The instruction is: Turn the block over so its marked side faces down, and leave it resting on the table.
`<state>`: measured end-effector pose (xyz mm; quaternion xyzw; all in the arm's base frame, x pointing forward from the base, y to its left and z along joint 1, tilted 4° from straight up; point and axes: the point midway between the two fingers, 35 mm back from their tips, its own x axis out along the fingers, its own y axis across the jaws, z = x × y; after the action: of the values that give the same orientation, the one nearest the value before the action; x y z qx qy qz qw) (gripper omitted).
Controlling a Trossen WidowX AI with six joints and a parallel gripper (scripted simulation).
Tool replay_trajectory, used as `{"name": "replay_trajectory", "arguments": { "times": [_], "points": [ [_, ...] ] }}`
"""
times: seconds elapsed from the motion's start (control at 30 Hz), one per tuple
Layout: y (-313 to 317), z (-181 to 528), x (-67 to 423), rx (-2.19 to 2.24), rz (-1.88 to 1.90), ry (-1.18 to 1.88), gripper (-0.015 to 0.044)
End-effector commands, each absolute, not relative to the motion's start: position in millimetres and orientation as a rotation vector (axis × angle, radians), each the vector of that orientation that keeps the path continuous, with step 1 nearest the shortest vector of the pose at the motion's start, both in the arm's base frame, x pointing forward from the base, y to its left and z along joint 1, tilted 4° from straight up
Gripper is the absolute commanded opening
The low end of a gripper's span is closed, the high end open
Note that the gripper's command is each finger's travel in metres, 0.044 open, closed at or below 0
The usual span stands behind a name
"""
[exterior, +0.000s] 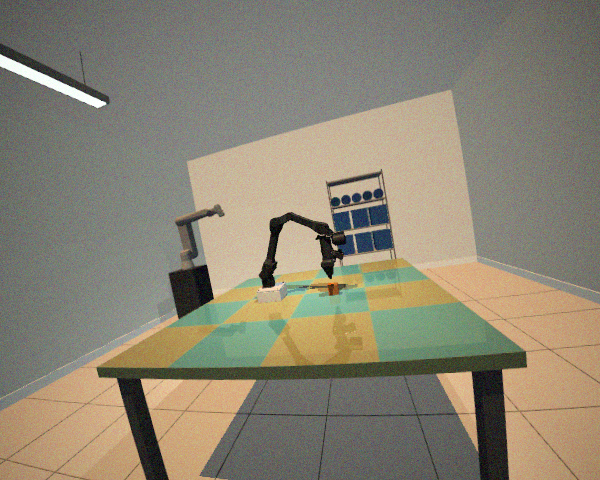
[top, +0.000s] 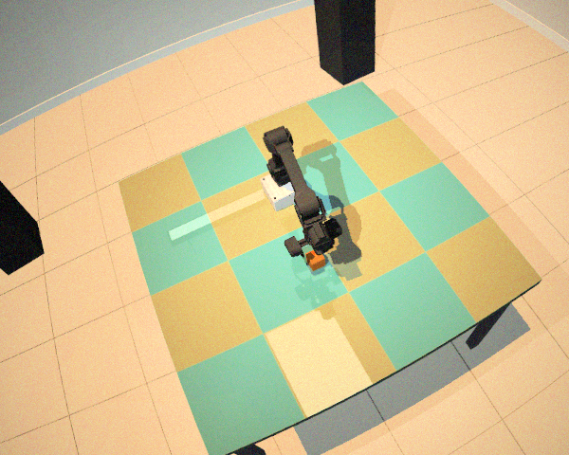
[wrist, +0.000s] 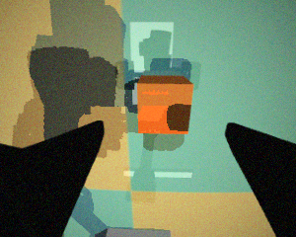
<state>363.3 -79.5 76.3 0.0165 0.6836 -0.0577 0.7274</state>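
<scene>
An orange block (top: 317,262) (exterior: 333,289) (wrist: 158,106) rests on the checkered table (top: 422,303) (exterior: 434,330) near its middle, on a teal square. In the wrist view a dark round mark (wrist: 179,117) shows on the block's face turned toward the camera, at its right edge. My gripper (top: 308,248) (exterior: 328,272) (wrist: 165,127) is open and empty. It hangs a little above the block, pointing down, with a finger on either side of it and not touching it.
The arm's white base box (top: 277,194) (exterior: 271,294) stands behind the block. A pale strip (top: 201,220) and a pale rectangle (top: 319,362) are reflections of light on the table top. Off the table are a black pedestal (exterior: 189,289) with a grey arm and a shelf (exterior: 362,217).
</scene>
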Motion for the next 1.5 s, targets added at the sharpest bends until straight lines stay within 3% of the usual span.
{"name": "replay_trajectory", "arguments": {
  "times": [0.0,1.07,1.33,1.47],
  "points": [
    [-80,67,362,0.035,-0.131,1.513,0.044],
    [-84,17,365,0.035,-0.131,1.513,0.044],
    [-84,17,365,0.035,-0.131,1.513,0.023],
    [-84,17,365,0.035,-0.131,1.513,0.0203]
  ]
}}
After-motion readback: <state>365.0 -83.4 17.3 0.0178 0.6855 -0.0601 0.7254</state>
